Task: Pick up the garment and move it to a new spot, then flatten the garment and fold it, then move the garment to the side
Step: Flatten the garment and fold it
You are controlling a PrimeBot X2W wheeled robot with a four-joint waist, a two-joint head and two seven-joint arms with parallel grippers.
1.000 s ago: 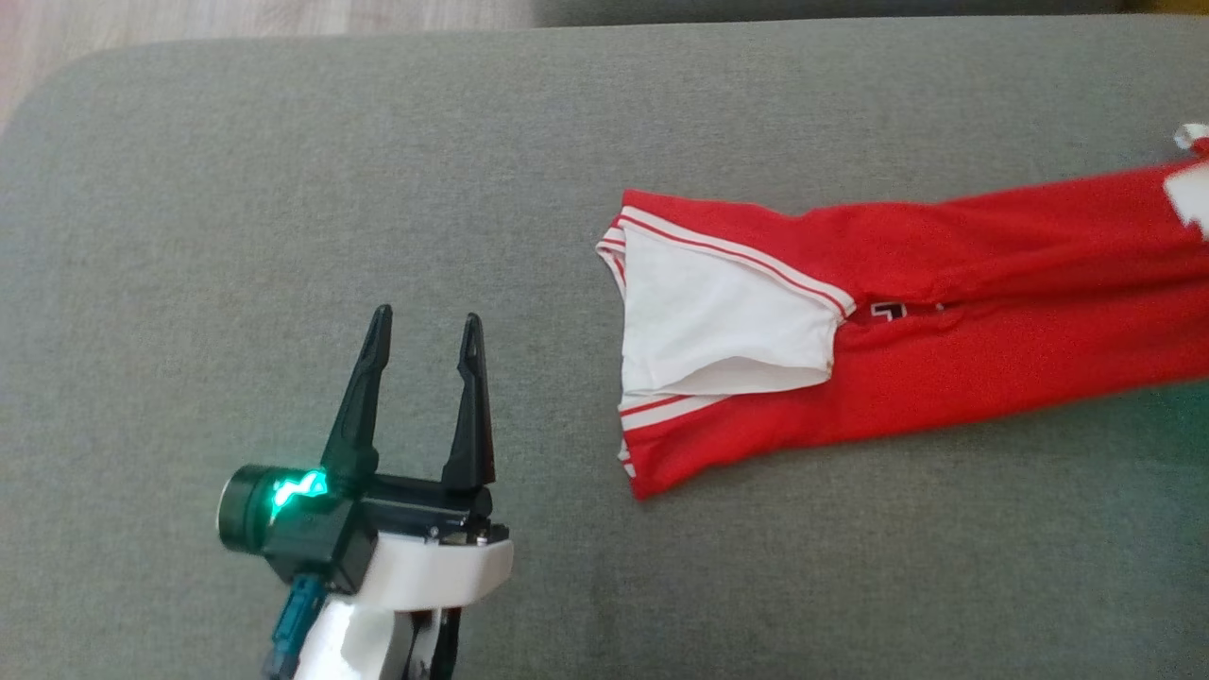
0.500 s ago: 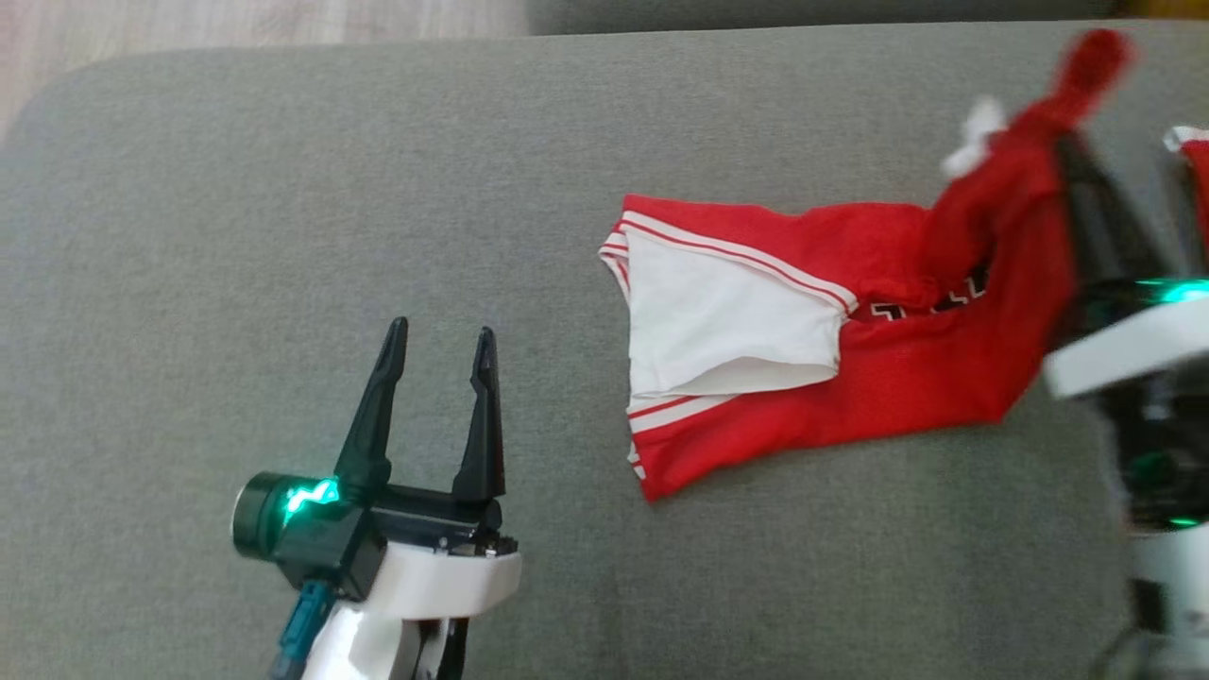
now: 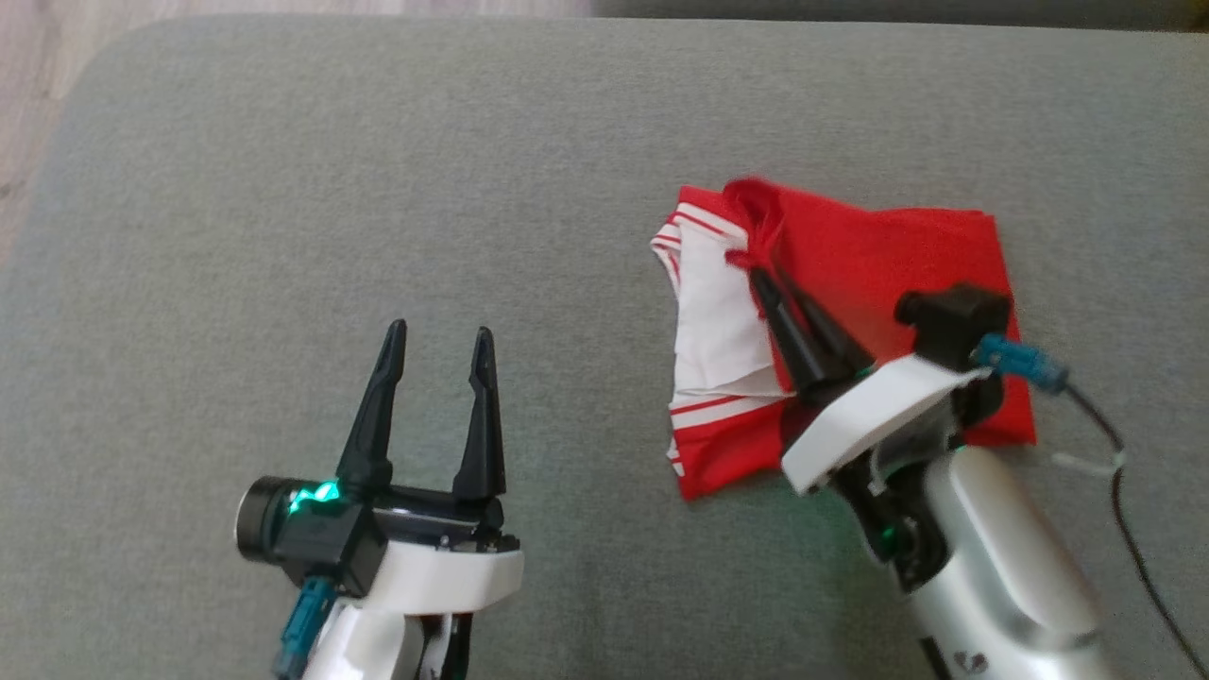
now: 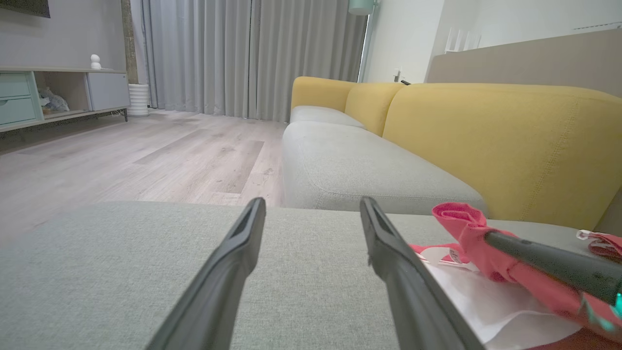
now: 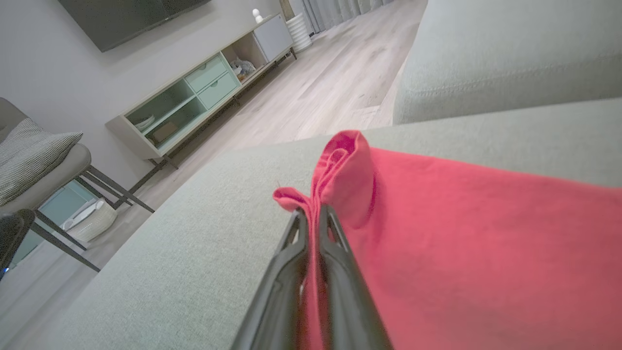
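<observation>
Head view:
- Grey cushion [image 3: 283, 189] spans the frame; strip of wood floor [image 3: 28, 94] at upper left.
- Left gripper [image 3: 437, 331] at lower left, over bare cushion, well apart from the cloth. Jaws spread wide, nothing between them.
- Garment [image 3: 897, 255], red with white lining and striped trim, lies right of centre, 1 red layer doubled over another.
- Right gripper [image 3: 760, 276] enters from lower right, jaws clenched on a bunched red edge of the garment, over the white lining.
- Dark cable [image 3: 1124, 491] trails at right edge.

Left wrist view:
- The 2 fingers of the left gripper [image 4: 312, 204] rise from bottom centre, parted, empty.
- Garment [image 4: 466, 228] at lower right; its pinched red bunch stands above the cushion, on a dark finger of the right gripper [image 4: 549, 265].
- Yellow sofa [image 4: 486, 136] behind, grey curtains [image 4: 243, 48] at top.

Right wrist view:
- Right gripper [image 5: 312, 212] at bottom centre, fingers pressed together on a red fold.
- Garment [image 5: 461, 233] spreads to lower right over the cushion.
- Pale green cabinet [image 5: 194, 92] at upper left.
</observation>
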